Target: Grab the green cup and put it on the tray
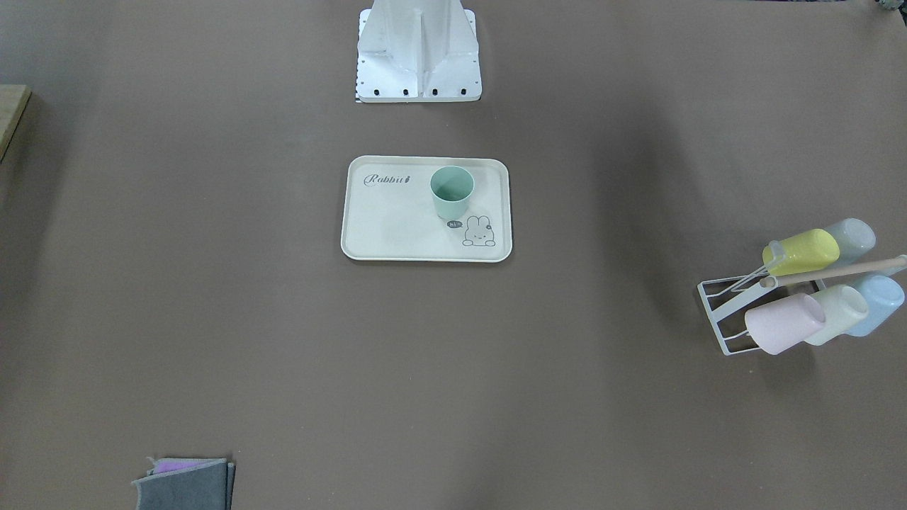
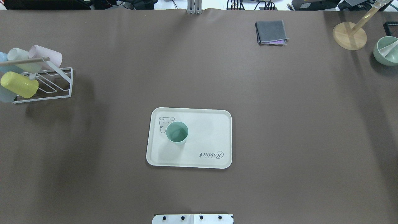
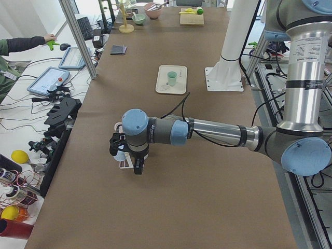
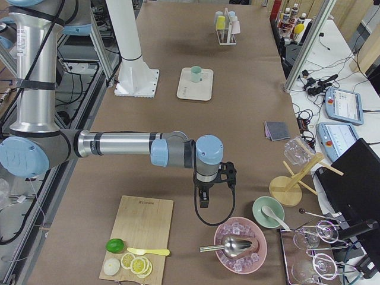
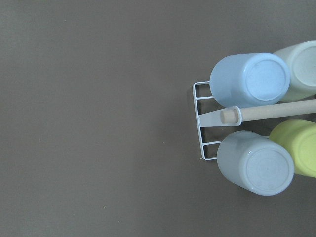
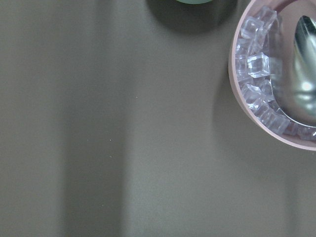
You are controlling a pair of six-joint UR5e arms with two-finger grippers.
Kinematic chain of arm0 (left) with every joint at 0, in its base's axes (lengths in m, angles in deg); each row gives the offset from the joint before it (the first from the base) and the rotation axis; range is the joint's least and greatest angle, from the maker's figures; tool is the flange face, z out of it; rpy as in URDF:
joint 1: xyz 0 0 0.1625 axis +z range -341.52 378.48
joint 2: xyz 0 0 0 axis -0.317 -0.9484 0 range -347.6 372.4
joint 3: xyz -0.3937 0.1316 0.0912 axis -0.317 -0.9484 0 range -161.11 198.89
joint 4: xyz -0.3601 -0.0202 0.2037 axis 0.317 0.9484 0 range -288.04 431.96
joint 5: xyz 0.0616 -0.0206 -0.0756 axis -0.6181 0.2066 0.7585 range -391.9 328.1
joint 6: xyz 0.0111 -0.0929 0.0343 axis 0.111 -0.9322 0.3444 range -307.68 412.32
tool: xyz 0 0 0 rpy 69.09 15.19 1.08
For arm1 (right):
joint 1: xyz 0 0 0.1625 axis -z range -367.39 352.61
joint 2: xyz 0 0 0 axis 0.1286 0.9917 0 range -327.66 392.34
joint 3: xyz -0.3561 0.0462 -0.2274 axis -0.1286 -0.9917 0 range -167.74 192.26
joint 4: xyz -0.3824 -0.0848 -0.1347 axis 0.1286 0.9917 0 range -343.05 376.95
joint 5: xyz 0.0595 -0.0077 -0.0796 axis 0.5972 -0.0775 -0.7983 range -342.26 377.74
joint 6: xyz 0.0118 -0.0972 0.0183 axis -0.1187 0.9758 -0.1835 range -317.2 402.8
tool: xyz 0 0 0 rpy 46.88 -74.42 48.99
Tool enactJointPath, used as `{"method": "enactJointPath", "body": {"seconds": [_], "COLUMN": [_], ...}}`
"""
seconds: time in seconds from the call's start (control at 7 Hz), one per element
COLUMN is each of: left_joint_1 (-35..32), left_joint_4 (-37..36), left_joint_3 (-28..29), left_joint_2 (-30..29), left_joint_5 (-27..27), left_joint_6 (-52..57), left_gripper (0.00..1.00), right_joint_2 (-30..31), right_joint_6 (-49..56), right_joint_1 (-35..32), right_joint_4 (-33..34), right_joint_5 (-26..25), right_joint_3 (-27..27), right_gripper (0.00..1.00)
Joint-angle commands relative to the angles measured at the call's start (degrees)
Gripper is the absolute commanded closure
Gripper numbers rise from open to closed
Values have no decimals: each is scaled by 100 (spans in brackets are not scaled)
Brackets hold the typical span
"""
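The green cup (image 1: 451, 191) (image 2: 177, 132) stands upright on the tray (image 1: 397, 237) (image 2: 206, 130), beside the bunny drawing, with nothing touching it. It also shows small in the side views as the green cup (image 3: 171, 78) (image 4: 195, 73). My left gripper (image 3: 126, 160) hangs far from the tray, over the cup rack, and shows only in the exterior left view. My right gripper (image 4: 203, 199) hangs at the opposite end, near a bowl of ice, and shows only in the exterior right view. Whether either is open or shut I cannot tell.
A white wire rack (image 1: 719, 312) (image 2: 63, 90) (image 5: 199, 123) holds several pastel cups. Folded grey cloths (image 2: 271, 32) lie at the table's far edge. A pink bowl of ice (image 6: 256, 123), a green bowl (image 2: 385, 51), a wooden stand (image 2: 349, 35) and a cutting board (image 4: 139, 228) sit at the right end.
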Motion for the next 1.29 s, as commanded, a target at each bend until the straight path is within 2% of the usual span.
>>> {"method": "enactJointPath", "body": {"seconds": [0.0,1.14], "left_joint_1": [4,4], "left_joint_4": [0,0], "left_joint_3": [-10,52], "left_joint_2": [3,-49], "left_joint_5": [8,-18], "left_joint_6": [0,8], "left_gripper": [1,1], "right_joint_2": [12,-23], "right_joint_6": [0,-18], "right_joint_1": [0,0], "right_joint_4": [0,0], "right_joint_5": [-5,-5], "right_joint_3": [-6,3], "right_gripper": [0,0]}}
